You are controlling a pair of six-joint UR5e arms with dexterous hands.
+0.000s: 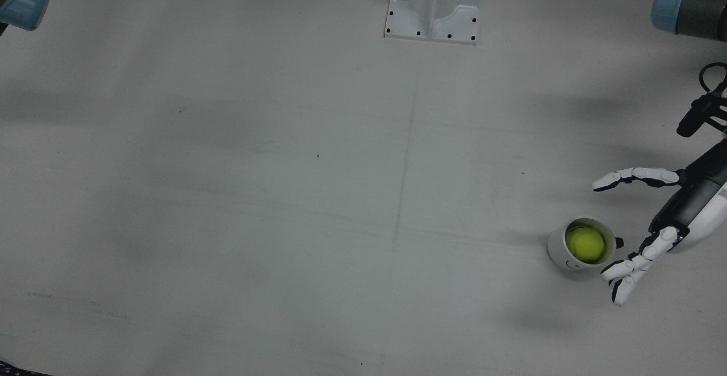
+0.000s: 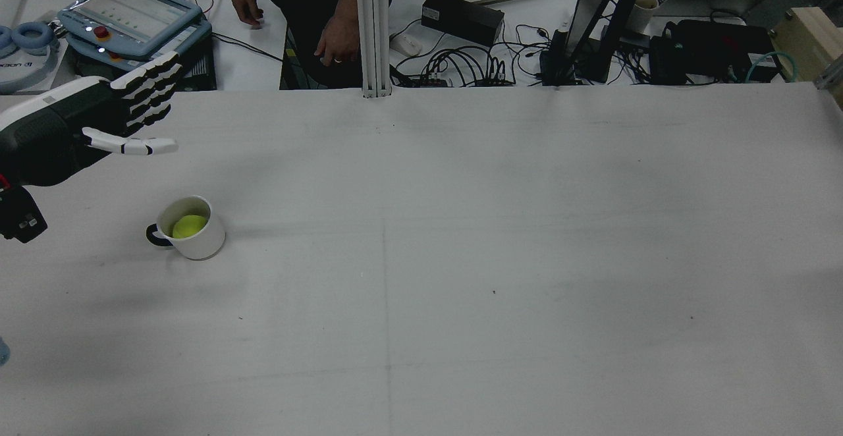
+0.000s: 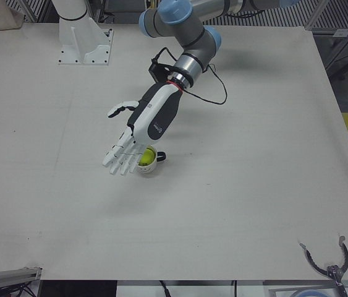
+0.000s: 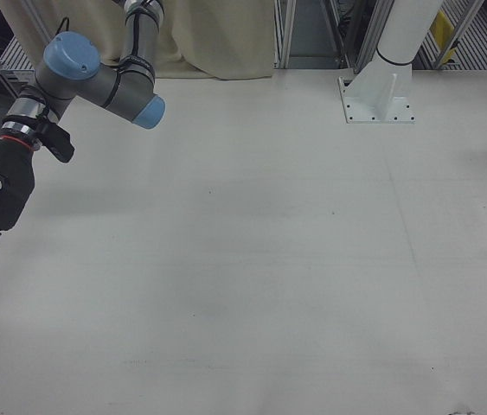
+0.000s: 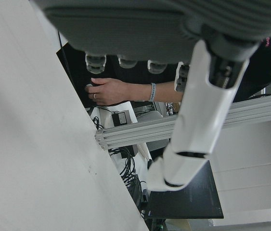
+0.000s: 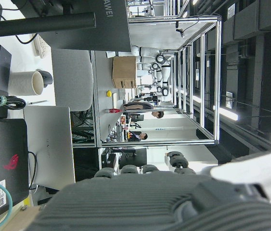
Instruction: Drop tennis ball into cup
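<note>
Ball (image 1: 585, 243), yellow-green, sits inside the white cup (image 1: 559, 253) at the lower right of the front view; in the rear view the same cup (image 2: 201, 242) stands upright on the desk (image 2: 461, 258) at the left, its dark handle toward the left edge. Left hand (image 1: 653, 225) hovers just beside the cup, fingers (image 1: 625, 285) spread apart, holding nothing. In the left-front view this hand (image 3: 138, 133) partly covers the cup. Right hand shows in its own camera, lower edge (image 6: 140, 202), and at the left edge of the right-front view; whether its fingers are apart or together, I cannot tell.
</note>
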